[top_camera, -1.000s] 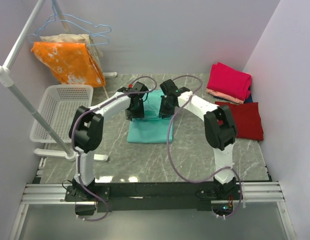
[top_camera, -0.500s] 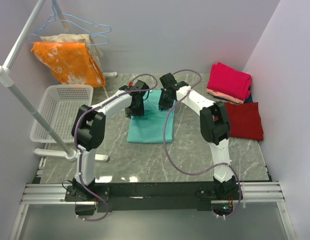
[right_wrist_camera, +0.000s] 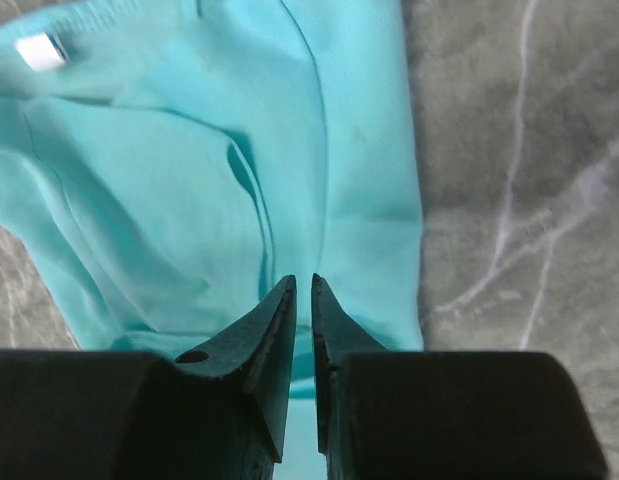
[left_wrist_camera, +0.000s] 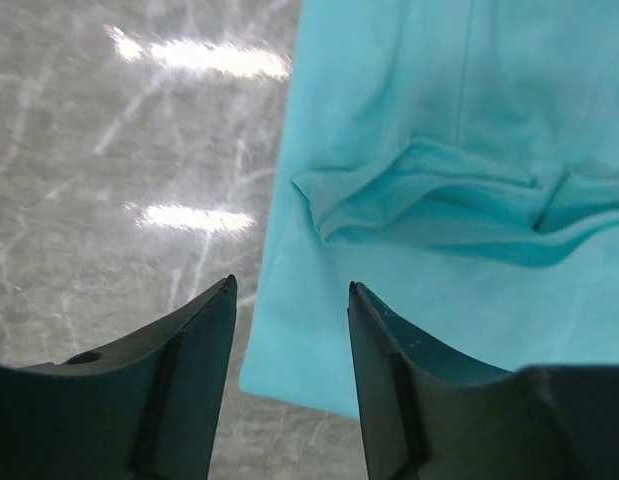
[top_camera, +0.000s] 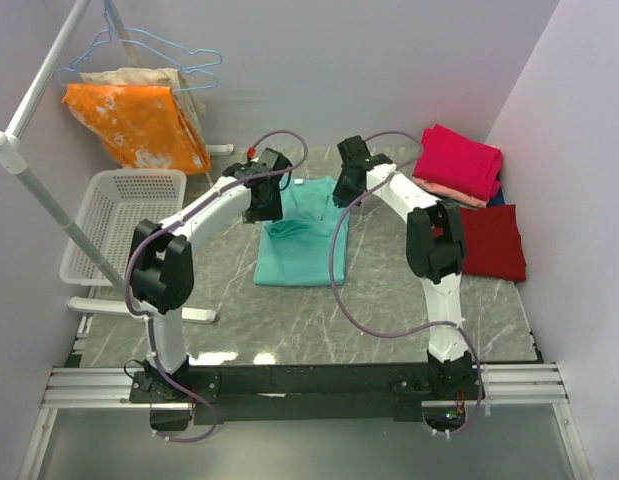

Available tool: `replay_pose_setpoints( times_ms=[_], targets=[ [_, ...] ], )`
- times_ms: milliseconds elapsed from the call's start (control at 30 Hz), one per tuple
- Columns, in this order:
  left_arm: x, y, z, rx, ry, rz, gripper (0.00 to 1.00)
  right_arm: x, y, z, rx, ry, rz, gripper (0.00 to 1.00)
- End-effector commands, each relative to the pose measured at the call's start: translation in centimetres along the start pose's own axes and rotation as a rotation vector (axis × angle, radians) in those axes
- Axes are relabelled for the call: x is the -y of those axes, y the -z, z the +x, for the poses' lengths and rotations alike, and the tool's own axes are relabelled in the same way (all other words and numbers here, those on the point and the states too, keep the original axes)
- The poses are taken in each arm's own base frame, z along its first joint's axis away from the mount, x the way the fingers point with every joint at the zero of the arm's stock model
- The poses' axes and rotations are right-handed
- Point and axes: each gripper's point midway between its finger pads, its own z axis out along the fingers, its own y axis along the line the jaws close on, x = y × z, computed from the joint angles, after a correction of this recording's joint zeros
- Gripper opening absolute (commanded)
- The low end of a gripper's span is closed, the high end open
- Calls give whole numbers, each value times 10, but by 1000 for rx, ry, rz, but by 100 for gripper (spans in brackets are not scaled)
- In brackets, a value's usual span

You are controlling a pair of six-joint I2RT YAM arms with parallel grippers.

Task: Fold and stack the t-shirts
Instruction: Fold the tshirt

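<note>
Teal t-shirt (top_camera: 304,250) lay mid-table (top_camera: 389,320), partly folded. A raised pucker (left_wrist_camera: 429,195) ran across it near its left edge.

Left gripper (left_wrist_camera: 289,290) hovered over that left edge with its fingers spread and nothing between them. Right gripper (right_wrist_camera: 301,285) was over the shirt's right side near the neck. Its fingers were almost pressed together, leaving a thin slit with no cloth visible in it.

Magenta-pink shirt (top_camera: 457,160) sat folded on a salmon one (top_camera: 441,190) at the far right of the table. Dark red shirt (top_camera: 494,240) lay just in front of them.

Step in hand was probably the next fold on the teal shirt. To do it well:
- Right jaws would need to reopen before any pinch.
- Both grippers should take the far edge at matching depth, one per side, and catch every layer.
- Lift level and carry the edge toward the near hem in sync, or the fold skews.
- Flatten the pucker first, or it gets locked under the fold and the stack sits crooked.

Labels: one small white tag (right_wrist_camera: 39,50) at the neck, too small to read. No other writing or brand marks were seen.
</note>
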Motion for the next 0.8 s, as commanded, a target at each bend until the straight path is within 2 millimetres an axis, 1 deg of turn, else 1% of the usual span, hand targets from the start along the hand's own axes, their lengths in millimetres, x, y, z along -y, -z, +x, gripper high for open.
replay_pose_setpoints(
  times_ms=[0,33,67,100,133,200,333,467,600,700,767],
  targets=[
    [10,0,22,-102,-33,73,53,3,55,-20,95,-37,-29,20],
    [13,-3,26,-118,-31,85,52,10,59,-23,98,-63,-28,22],
    [17,-4,30,-137,-33,108,52,16,59,-19,82,-72,-31,23],
    [23,-4,32,-147,-30,141,52,17,68,-22,93,-82,-43,24],
    [27,-4,34,-158,-27,162,52,26,70,-24,92,-100,-33,25],
    [33,-5,37,-171,-22,194,53,29,81,-30,105,-100,-45,25],
    [37,-9,41,-203,-19,200,53,35,91,-37,113,-104,-37,26],
    [40,-17,51,-241,-25,200,52,41,93,-39,107,-114,-23,27],
    [40,-32,62,-269,-33,187,52,46,94,-40,104,-130,-22,27],
    [42,-42,65,-284,-39,177,51,49,95,-44,108,-142,-19,27],
    [45,-45,62,-280,-41,178,51,49,97,-46,113,-146,-25,27]
  ],
)
